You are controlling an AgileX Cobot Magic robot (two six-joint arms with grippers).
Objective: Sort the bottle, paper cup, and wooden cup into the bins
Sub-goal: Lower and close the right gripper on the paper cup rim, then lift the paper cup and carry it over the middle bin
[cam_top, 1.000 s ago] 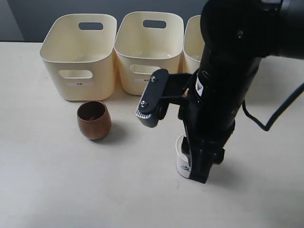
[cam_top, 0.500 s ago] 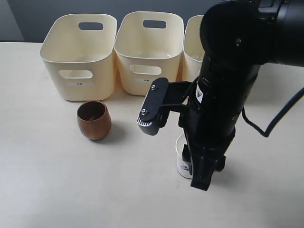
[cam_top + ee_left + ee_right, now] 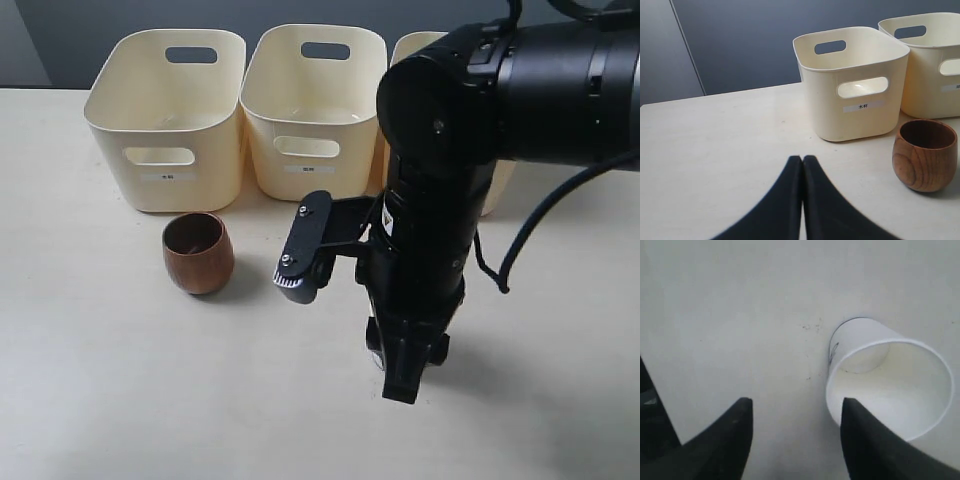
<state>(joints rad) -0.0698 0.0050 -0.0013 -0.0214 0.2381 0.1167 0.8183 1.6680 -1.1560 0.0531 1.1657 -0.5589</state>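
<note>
As the paper cup [image 3: 890, 390] is light and crushable, my pincer [image 3: 796, 405], jaws apart with it just outside them, should squeeze softly below the rim.

A pale beige table [image 3: 100, 400] spreads across the exterior view from nine o'clock through six to three. Behind it, at twelve o'clock, stands a dark grey-blue wall [image 3: 80, 30]. Tiny dark specks [image 3: 810, 327] dot the tabletop.
</note>
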